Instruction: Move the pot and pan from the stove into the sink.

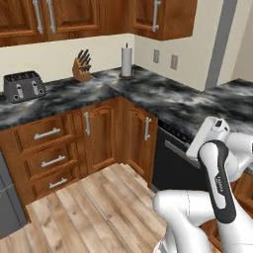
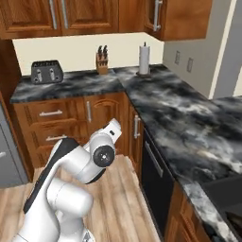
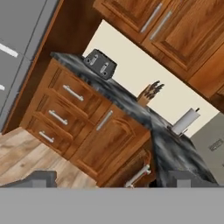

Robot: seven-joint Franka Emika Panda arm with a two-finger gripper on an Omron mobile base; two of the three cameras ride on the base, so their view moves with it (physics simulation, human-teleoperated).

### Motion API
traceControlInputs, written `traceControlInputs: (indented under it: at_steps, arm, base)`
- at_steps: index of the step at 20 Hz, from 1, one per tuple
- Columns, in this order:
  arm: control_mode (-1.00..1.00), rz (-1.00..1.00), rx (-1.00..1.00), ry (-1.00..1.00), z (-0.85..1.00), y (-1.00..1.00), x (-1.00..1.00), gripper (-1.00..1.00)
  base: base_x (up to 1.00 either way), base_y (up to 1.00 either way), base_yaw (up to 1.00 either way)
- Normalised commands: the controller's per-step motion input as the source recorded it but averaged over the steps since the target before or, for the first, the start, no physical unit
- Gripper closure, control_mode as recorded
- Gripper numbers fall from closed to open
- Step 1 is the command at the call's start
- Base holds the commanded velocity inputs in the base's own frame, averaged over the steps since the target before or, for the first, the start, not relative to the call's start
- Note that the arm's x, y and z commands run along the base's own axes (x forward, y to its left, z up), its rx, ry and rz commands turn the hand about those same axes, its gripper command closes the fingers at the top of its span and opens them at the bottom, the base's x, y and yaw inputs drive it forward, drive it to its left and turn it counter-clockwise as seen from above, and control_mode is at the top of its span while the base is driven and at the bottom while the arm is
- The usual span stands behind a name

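- The gripper (image 3: pixel 113 180) stands wide open; in the hand view its two dark fingertips (image 3: pixel 41 178) sit far apart at the bottom, and nothing is between them
- It holds nothing and touches nothing
- The white arm (image 2: pixel 71 175) is folded low over the wood floor (image 1: pixel 99 202), near the base cabinets (image 1: pixel 101 133), with the hand raised and aimed at the far corner of the kitchen
- A black-and-grey marbled countertop (image 1: pixel 163 96) runs along the far wall, turns at the corner and comes nearer along the right wall
- On the far left stretch sits a dark toaster (image 1: pixel 23 85); right of it, against the wall, is a wooden knife block (image 1: pixel 82 66)
- A paper towel roll (image 1: pixel 127 60) stands upright in the far corner
- Under the right run of counter is a black dishwasher front (image 1: pixel 173 168) with a bar handle
- At the near right edge of the right base view a dark recessed basin (image 2: pixel 226 194) is cut into the counter; it may be the sink, but too little shows to tell
- A grey appliance (image 1: pixel 10 207) stands at the near left, beside the drawers
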Motion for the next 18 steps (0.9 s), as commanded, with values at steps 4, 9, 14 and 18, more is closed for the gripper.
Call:
traceControlInputs:
  at_steps: [4,9,14,18]
  arm:
    - [1.00,0.00,0.00,0.00,0.00,0.00,0.00,-1.00]
    - [1.00,0.00,0.00,0.00,0.00,0.00,0.00,-1.00]
    - [1.00,0.00,0.00,0.00,0.00,0.00,0.00,-1.00]
    - [1.00,0.00,0.00,0.00,0.00,0.00,0.00,-1.00]
  base:
    - [-0.04,0.00,0.50]
    - [-0.03,0.00,0.50]
    - [-0.03,0.00,0.50]
    - [-0.03,0.00,0.50]
